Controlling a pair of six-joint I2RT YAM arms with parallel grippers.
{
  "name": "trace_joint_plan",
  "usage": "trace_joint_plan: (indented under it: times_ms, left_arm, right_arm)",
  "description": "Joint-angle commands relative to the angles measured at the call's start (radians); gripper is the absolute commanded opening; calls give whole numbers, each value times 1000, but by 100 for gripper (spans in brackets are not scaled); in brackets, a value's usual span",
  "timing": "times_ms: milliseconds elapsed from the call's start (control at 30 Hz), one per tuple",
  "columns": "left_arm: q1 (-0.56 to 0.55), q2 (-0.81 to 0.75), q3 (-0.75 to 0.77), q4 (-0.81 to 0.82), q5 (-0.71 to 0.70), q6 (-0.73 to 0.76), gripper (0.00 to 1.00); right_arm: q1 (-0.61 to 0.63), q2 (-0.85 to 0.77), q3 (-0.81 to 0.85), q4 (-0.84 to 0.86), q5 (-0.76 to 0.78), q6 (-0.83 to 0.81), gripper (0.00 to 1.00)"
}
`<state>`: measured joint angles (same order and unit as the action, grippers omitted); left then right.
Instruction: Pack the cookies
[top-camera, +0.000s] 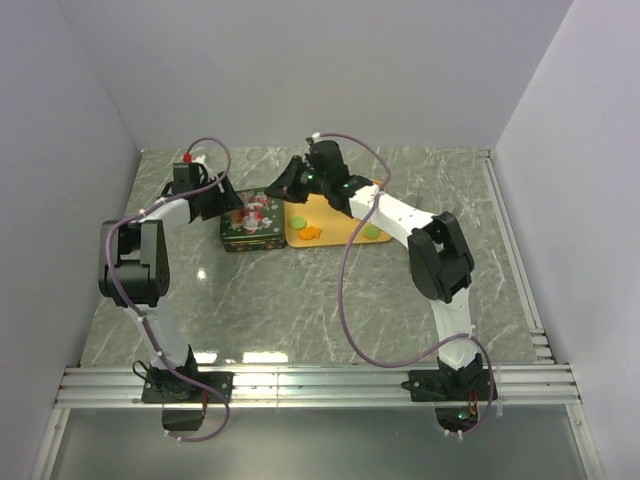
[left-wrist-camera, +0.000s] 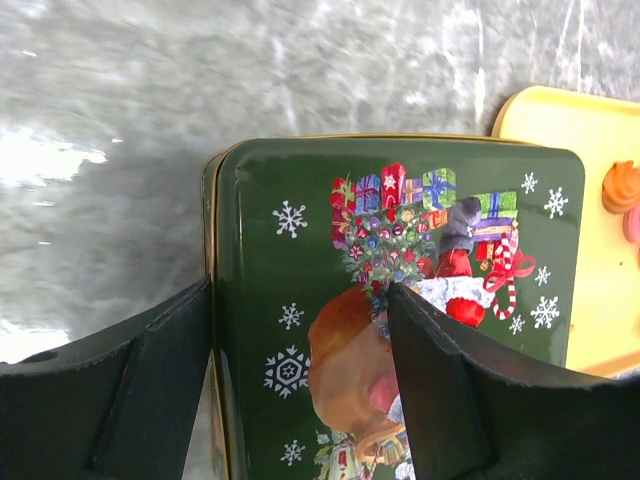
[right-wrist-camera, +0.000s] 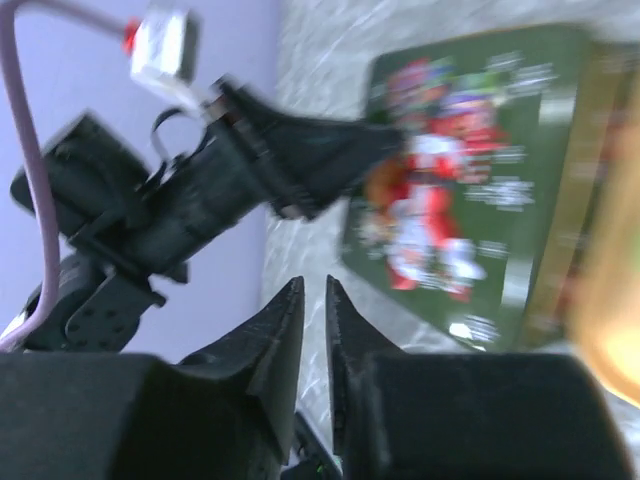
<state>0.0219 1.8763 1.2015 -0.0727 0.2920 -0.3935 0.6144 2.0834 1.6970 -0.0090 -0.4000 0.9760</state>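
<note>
Green tin (left-wrist-camera: 290, 220) partly behind left tool (left-wrist-camera: 300, 290); cookies (left-wrist-camera: 621, 187) cropped.

The green tin (top-camera: 252, 220) sits just beside the yellow tray (top-camera: 338, 232), with no gap between them that a finger could enter. The left gripper (left-wrist-camera: 300, 390) straddles the tin's left edge with its jaws wide, one finger outside and one over the lid, blocking that end. The right gripper (top-camera: 288, 180), fingers nearly together, hangs over the tin's far right corner and crowds the space above it. The marble table (top-camera: 300, 300) in front of both lies open.
</note>
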Motion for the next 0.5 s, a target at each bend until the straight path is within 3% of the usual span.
trace_joint_plan:
  times_ms: [0,333,467]
  left_arm:
    - [-54,-22,17,-101,-30,56,72]
    - [-69,-39,4,-118,-54,64,72]
    - [-79,-43,6,-125,-57,64,72]
  right_arm:
    - [36,69,53,6,-86,4,20]
    - [41,129,53,133,-154,59,11]
    - [25,141,-108,184,-161,78,8]
